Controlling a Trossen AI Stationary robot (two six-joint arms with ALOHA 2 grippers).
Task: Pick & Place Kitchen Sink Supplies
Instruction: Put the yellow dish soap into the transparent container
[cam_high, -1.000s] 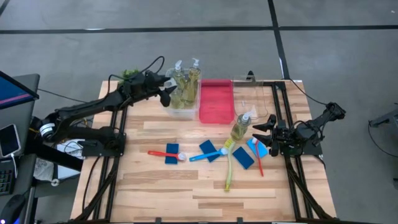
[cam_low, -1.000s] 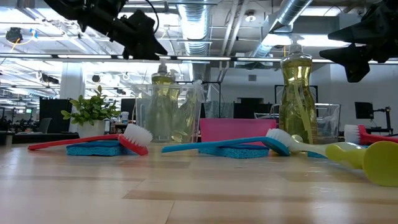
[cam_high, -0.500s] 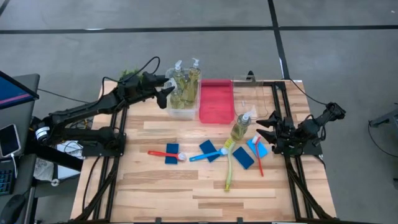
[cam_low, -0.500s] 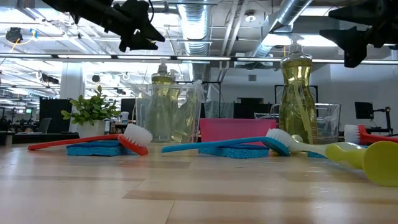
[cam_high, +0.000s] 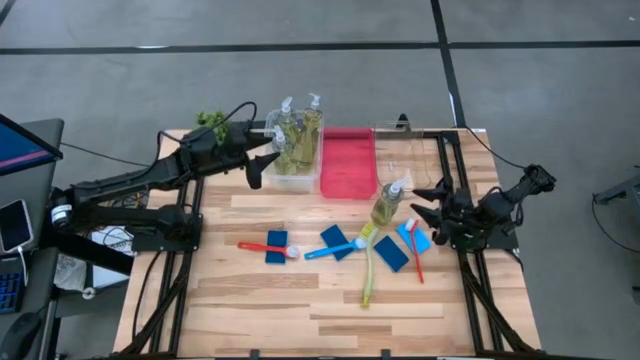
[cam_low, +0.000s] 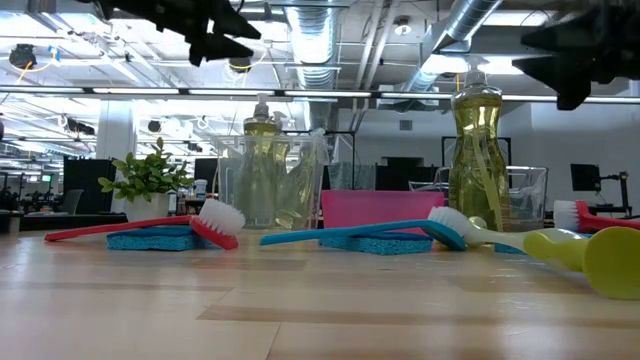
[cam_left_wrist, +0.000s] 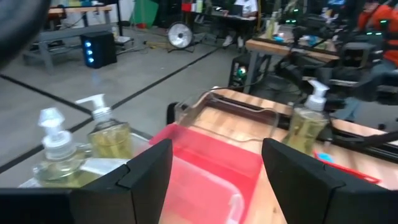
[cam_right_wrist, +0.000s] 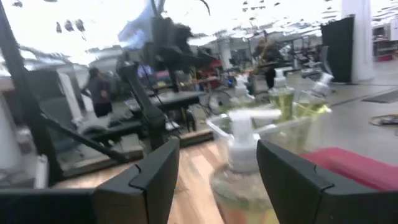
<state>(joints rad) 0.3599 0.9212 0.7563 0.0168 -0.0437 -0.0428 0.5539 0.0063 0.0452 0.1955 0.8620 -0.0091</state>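
Note:
Three pump bottles of yellow-green soap (cam_high: 295, 140) stand in a clear tub (cam_high: 296, 181) at the far left. My left gripper (cam_high: 260, 166) hovers open just left of that tub, holding nothing. A further soap bottle (cam_high: 388, 203) stands upright on the table; my right gripper (cam_high: 420, 201) stands open just to its right, a little apart from it. Blue sponges (cam_high: 337, 241) and red (cam_high: 258, 246), blue (cam_high: 322, 251) and yellow-green (cam_high: 367, 270) brushes lie flat near the table's middle.
A red tray (cam_high: 348, 162) sits right of the bottle tub, with a clear tub (cam_high: 412, 150) at the far right. A small leafy plant (cam_high: 210, 120) stands at the far left corner. Bare wood runs along the near edge.
My left gripper has drawn back from the bottle tub toward the table's left and near side, rising a little and staying open. My right gripper has rolled and tipped up slightly at the wrist without travelling. No object has moved.

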